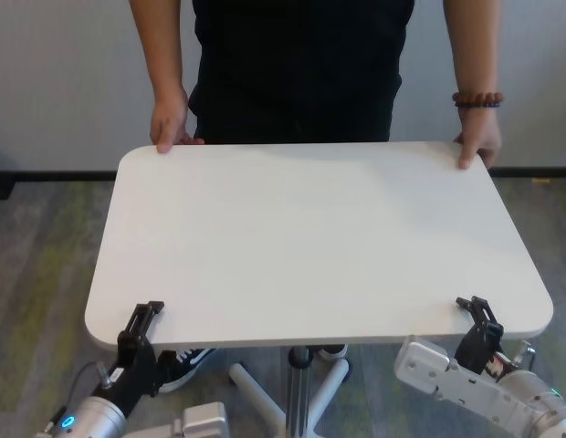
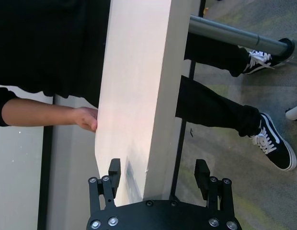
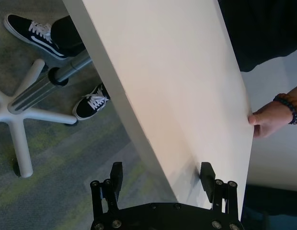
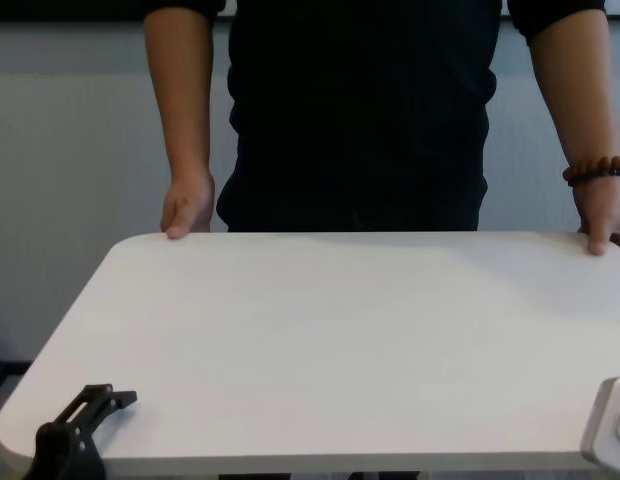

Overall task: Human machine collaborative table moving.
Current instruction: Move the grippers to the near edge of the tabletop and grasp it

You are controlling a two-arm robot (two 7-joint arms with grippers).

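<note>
The white table (image 1: 310, 237) stands between me and the human (image 1: 297, 73), who holds its far edge with one hand (image 1: 169, 123) at each far corner and wears a bead bracelet (image 1: 476, 99). My left gripper (image 1: 141, 324) is at the near left corner. In the left wrist view (image 2: 158, 172) it is open, one finger above and one below the table's edge (image 2: 158, 96). My right gripper (image 1: 479, 319) is at the near right corner. In the right wrist view (image 3: 161, 173) it is open and straddles the tabletop's edge (image 3: 139, 129) the same way.
The silver centre pole (image 1: 298, 383) and white star base (image 1: 256, 388) stand under the table on grey carpet. The human's black shoes (image 3: 93, 103) are beside the base. A pale wall (image 1: 55, 82) is behind the human.
</note>
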